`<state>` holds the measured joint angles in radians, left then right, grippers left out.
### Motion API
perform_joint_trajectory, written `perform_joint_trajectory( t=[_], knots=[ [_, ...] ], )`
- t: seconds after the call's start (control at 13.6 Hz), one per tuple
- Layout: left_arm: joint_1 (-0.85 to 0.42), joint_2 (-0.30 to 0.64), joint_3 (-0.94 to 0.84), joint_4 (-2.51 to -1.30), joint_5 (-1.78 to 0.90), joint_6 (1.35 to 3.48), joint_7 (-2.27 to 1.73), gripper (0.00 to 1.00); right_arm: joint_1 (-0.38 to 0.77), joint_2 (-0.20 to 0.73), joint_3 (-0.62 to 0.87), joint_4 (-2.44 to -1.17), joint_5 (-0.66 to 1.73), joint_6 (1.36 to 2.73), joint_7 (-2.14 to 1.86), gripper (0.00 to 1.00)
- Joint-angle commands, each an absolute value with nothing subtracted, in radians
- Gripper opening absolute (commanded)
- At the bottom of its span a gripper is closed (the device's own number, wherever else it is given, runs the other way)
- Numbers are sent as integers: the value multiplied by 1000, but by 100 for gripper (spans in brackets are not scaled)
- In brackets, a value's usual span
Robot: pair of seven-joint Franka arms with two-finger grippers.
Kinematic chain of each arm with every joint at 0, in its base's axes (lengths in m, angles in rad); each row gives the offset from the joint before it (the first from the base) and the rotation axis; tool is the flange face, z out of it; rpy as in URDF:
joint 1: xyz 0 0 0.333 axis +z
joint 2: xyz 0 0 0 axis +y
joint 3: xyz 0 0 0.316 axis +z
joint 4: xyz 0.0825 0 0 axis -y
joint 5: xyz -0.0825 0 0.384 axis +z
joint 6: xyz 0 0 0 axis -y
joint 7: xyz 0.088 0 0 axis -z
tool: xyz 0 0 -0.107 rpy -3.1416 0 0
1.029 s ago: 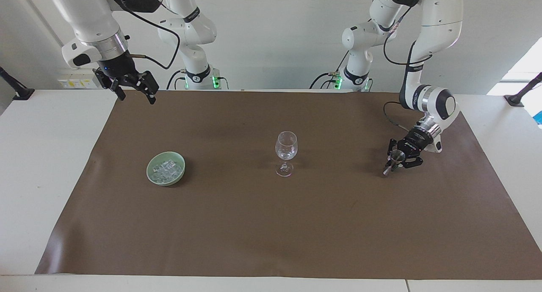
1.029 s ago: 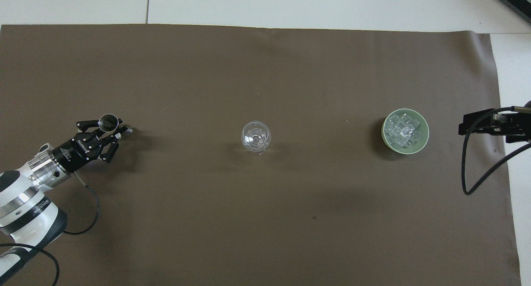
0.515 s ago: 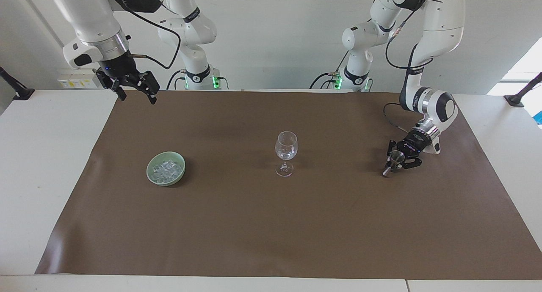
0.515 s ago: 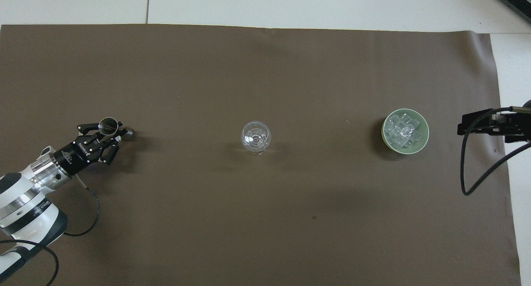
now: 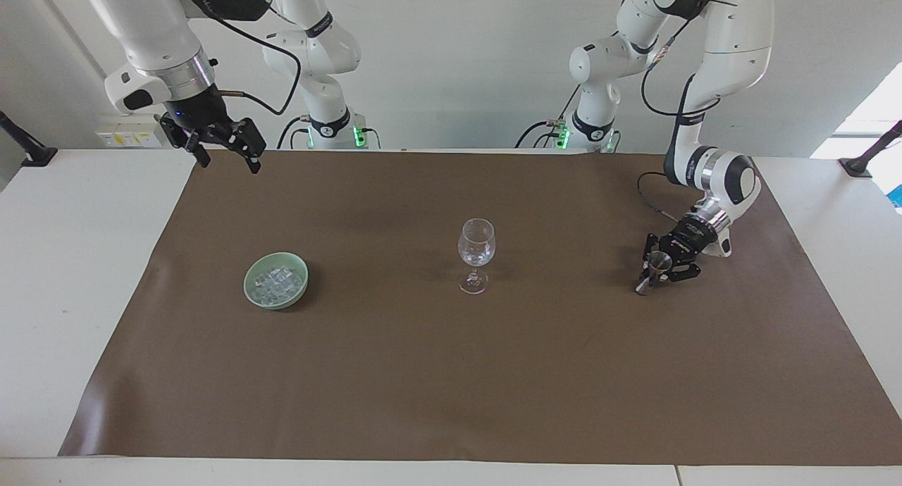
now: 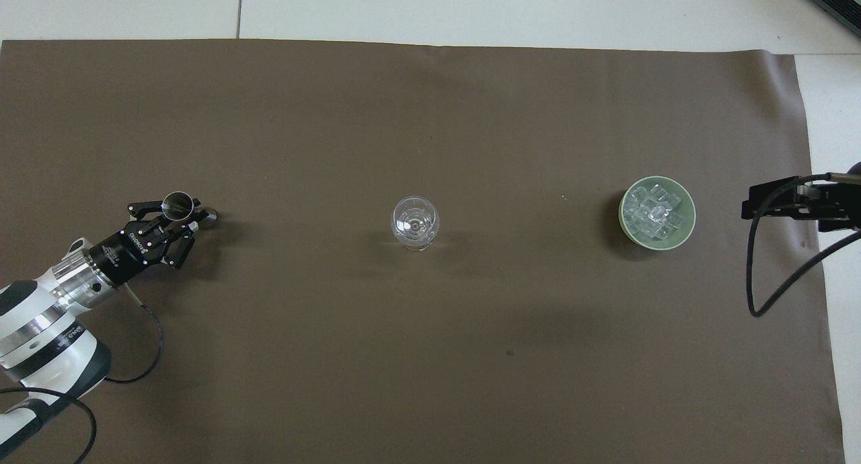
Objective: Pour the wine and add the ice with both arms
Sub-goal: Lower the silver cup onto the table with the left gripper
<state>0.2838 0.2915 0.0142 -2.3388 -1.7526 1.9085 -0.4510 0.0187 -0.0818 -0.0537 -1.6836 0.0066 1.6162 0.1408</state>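
Over at the left arm's end, my left gripper (image 5: 659, 269) clamps a small metal cup (image 5: 660, 263); right gripper (image 5: 224, 150) waits wide open; glass (image 5: 476, 248) looks unfilled, ice (image 5: 277, 282) untouched in its bowl (image 5: 252, 289).

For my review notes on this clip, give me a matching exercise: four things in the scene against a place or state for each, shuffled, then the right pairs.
Things
1. ice
2. wine glass
3. metal jigger
4. right gripper

Places or states
A. upright at the mat's middle
B. open, up over the mat's edge, waiting
C. heaped in the green bowl
D. clamped in the left gripper, upright

Pairs: 1-C, 2-A, 3-D, 4-B
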Motion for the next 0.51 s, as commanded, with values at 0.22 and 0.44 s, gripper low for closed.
perform_joint_trajectory(
  t=[0.22, 0.44],
  knots=[
    [293, 298, 9, -2332, -1767, 1908, -433, 12, 8, -100, -46, -1700, 2, 1611, 117, 100],
    [295, 299, 9, -2327, -1766, 1908, -433, 21, 11, -100, -44, -1700, 2, 1611, 117, 100]
  ],
)
